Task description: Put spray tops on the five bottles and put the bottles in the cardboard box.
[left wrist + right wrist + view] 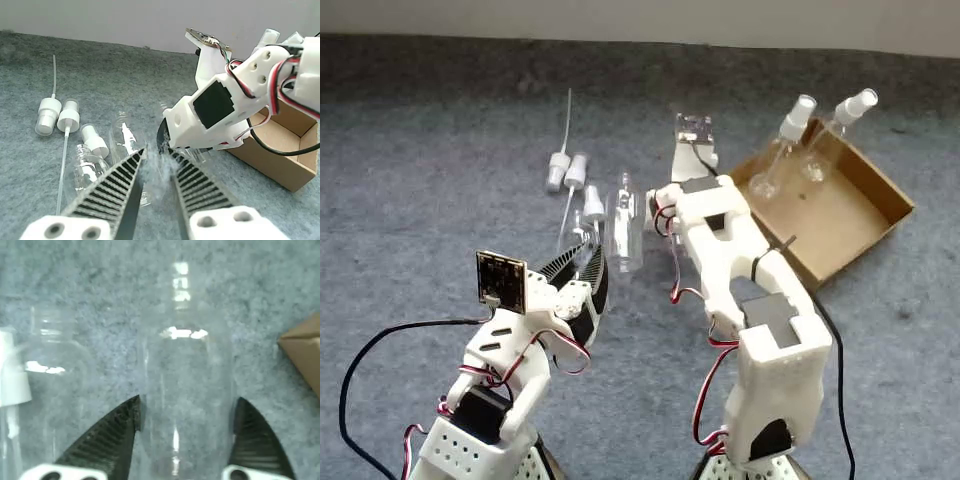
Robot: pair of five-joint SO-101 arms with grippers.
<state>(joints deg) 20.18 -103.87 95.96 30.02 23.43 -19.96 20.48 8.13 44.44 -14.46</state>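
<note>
My right gripper (186, 407) is closing on a clear bottle (185, 365) that lies on the carpet, one dark finger on each side of its body. A second bare bottle (55, 370) lies right beside it. In the high view the right gripper (655, 215) is down next to a clear bottle (625, 235). My left gripper (157, 152) hangs above the carpet, slightly open with nothing between its fingers, pointing at the lying bottles (125, 140). Loose spray tops (565, 170) lie farther back. The cardboard box (850, 215) holds two capped bottles (780, 150).
A third spray top (95, 140) lies at the neck of a bottle (87, 167) left of the others. The box's corner (305, 350) is close to the right gripper. The right arm's body (220, 105) stands near the left gripper's front.
</note>
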